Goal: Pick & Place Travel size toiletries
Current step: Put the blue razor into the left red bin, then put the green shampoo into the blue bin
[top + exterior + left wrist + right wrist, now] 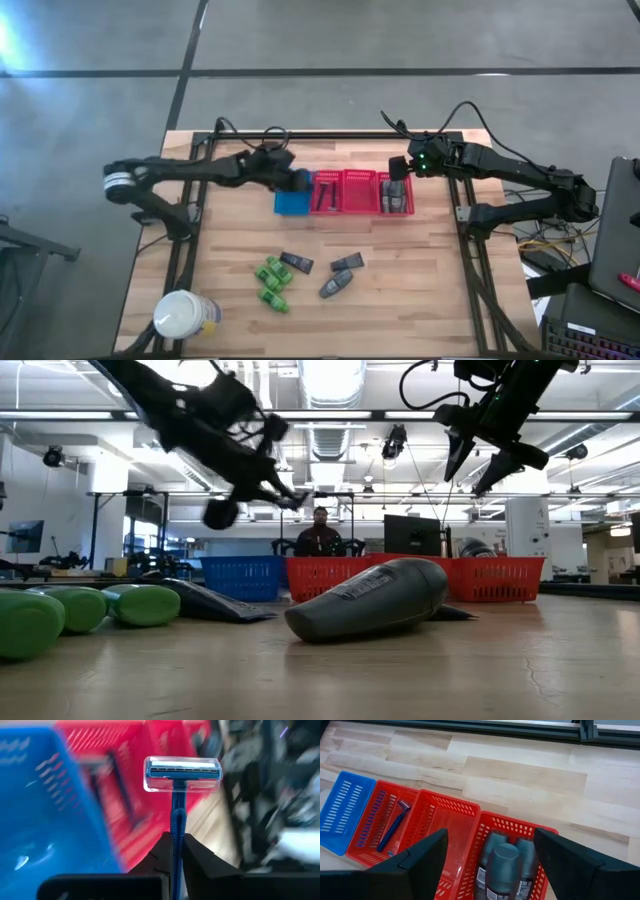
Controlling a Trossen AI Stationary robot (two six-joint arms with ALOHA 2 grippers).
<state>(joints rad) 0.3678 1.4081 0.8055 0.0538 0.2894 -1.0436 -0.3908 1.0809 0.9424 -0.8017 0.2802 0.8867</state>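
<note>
Table (420,310): light wooden top with a dark frame at its edges; both arms reach in over its far half.
Left arm: stretches from the left edge toward the middle, ending above the blue basket.
Right arm: stretches from the right edge, ending above the rightmost red basket.
White jar (183,314): stands at the near left corner of the table, apart from everything else.
Baskets: a blue basket (342,810) and three red baskets (442,825) stand side by side in one row at mid-table.
Left gripper (173,851): clenched on the handle of a blue razor (181,772), whose head sticks out beyond the fingertips, raised over the blue and first red basket.
Right gripper (490,851): fingers spread wide with nothing between them, hanging above the basket of grey containers.
Grey containers in basket (502,860): several stand packed together in the rightmost red basket.
Second razor (393,825): lies along the floor of the red basket next to the blue one.
Loose toiletries: green bottles (271,283) clustered together, a grey oval container (335,285) near them, and dark tubes (297,263) just beyond, all on the bare wood nearer than the baskets.
</note>
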